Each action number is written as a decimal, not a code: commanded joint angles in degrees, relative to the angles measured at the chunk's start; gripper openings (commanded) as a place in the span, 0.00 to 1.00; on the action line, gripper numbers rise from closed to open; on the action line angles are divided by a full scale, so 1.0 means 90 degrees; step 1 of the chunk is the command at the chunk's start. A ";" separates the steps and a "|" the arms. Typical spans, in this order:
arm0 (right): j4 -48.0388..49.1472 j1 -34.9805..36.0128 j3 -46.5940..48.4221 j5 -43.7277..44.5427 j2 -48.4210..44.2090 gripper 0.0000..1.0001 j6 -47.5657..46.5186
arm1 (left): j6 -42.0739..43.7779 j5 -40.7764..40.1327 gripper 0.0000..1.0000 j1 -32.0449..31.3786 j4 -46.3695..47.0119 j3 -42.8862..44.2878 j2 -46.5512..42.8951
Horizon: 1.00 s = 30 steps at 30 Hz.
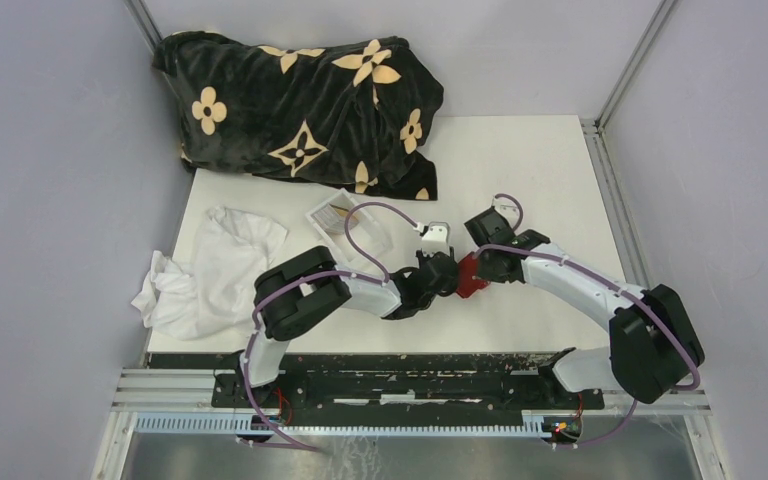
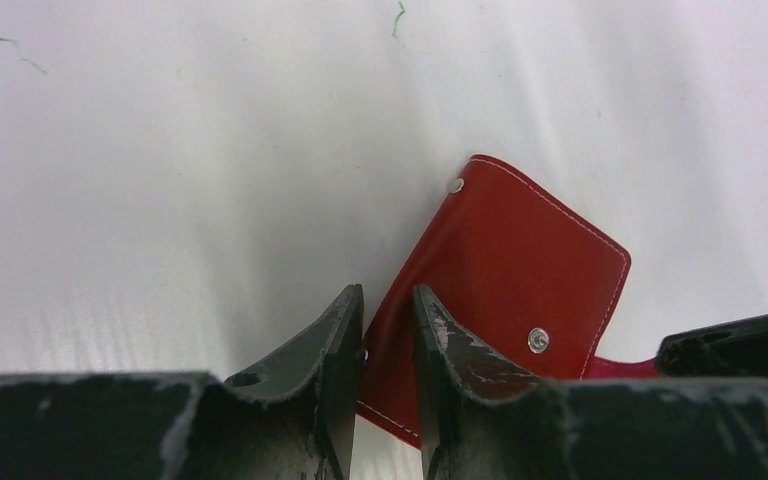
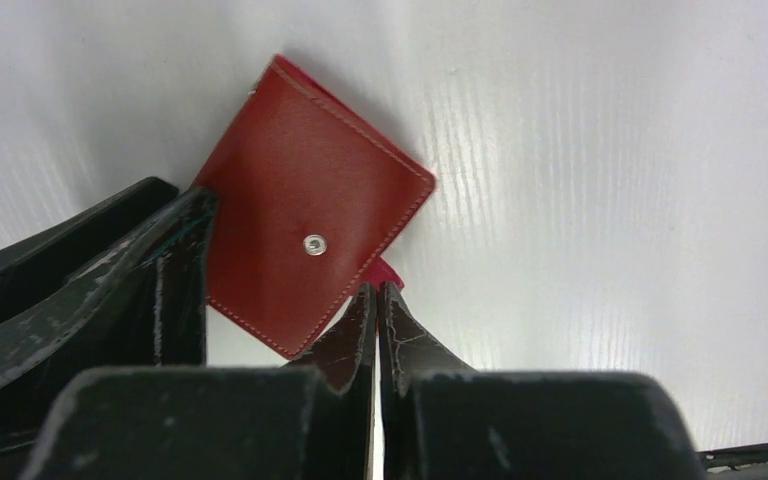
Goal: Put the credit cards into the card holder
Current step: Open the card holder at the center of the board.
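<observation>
The red card holder point(image 1: 472, 281) lies closed on the white table between my two grippers. It is seen in the left wrist view point(image 2: 520, 270) and the right wrist view point(image 3: 310, 240), pale stud showing. My left gripper point(image 1: 449, 272) stands over its near corner point(image 2: 388, 320) with the jaws a narrow gap apart. I cannot tell if it touches. Its fingers point(image 3: 175, 285) cover the holder's left edge. My right gripper point(image 1: 481, 263) is shut point(image 3: 377, 300) on the holder's pink-red snap tab point(image 3: 392, 272). What look like credit cards show in the clear plastic box.
A clear plastic box point(image 1: 345, 225) stands just behind the left arm. A crumpled white cloth point(image 1: 210, 270) lies at the table's left edge. A black blanket with tan flowers point(image 1: 300, 100) is heaped at the back left. Grey walls close both sides.
</observation>
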 commanded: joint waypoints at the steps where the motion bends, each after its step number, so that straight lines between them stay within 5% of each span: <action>1: -0.0046 -0.0210 -0.0024 0.0100 -0.0171 0.01 -0.0012 | 0.0008 -0.0441 0.33 0.0059 -0.1932 -0.0487 0.0140; 15: 0.0312 -0.0379 0.1943 -0.0613 0.1959 0.01 -0.0675 | -0.0304 -0.0943 0.35 0.0059 -0.2319 -0.1257 -0.0713; 24: 0.0106 -0.0377 0.3060 -0.0680 0.2780 0.02 -0.1003 | -0.0462 -0.1546 0.45 0.0087 -0.2715 -0.1102 -0.1031; 30: 0.0081 -0.0380 0.3042 -0.0557 0.2625 0.22 -0.1342 | -0.0329 -0.1932 0.59 0.0094 -0.2988 -0.0784 -0.1473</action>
